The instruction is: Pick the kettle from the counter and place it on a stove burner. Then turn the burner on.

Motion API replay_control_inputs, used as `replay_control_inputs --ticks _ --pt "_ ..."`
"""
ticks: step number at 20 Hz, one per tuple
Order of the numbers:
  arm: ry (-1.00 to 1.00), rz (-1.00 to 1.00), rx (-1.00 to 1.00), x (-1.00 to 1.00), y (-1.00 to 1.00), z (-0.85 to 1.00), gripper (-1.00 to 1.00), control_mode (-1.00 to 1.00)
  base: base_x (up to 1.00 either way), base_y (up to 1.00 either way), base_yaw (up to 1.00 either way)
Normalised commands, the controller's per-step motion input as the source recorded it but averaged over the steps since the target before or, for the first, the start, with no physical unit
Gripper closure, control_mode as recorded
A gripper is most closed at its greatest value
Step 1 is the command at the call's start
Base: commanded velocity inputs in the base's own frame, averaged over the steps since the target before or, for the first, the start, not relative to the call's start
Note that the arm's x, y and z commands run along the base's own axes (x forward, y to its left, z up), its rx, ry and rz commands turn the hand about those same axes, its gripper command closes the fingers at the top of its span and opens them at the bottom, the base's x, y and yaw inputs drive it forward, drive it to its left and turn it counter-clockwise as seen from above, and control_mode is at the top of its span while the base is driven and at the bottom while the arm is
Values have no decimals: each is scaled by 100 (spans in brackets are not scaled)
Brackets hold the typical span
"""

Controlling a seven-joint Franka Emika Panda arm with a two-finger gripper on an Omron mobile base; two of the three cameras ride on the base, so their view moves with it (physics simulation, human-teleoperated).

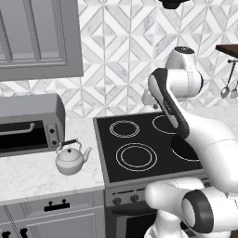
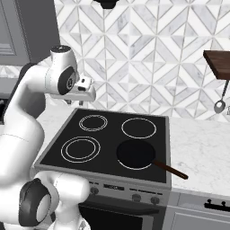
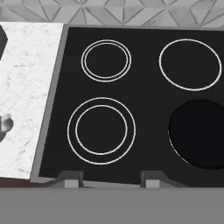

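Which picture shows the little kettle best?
The left base view: the whole kettle sits on the counter there, handle and spout plain. The hand view catches just a sliver at its left edge.

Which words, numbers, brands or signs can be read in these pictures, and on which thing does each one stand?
None can be read.
The cooktop bears white rings but no letters.
The stove's front panel has a small dark strip between the knobs, too blurred to read.
The kettle, toaster oven and pan carry no visible text.
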Motion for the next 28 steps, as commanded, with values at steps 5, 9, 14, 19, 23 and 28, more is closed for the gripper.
replay_control_inputs --ticks 5,9,14,19,23,28 --pt "-13 0 0 -43 0 0 -100 -100 0 0 0" --pt "-20 0 7 -81 26 0 -100 -100 0 0 0" --pt "-11 0 9 -24 99 -1 -100 -100 0 0 0" --pt "-9 0 13 -1 100 -7 -100 -100 0 0 0" --pt "-2 0 11 6 100 -9 -100 -100 0 0 0" --pt "10 -1 4 23 100 -26 -100 -100 0 0 0"
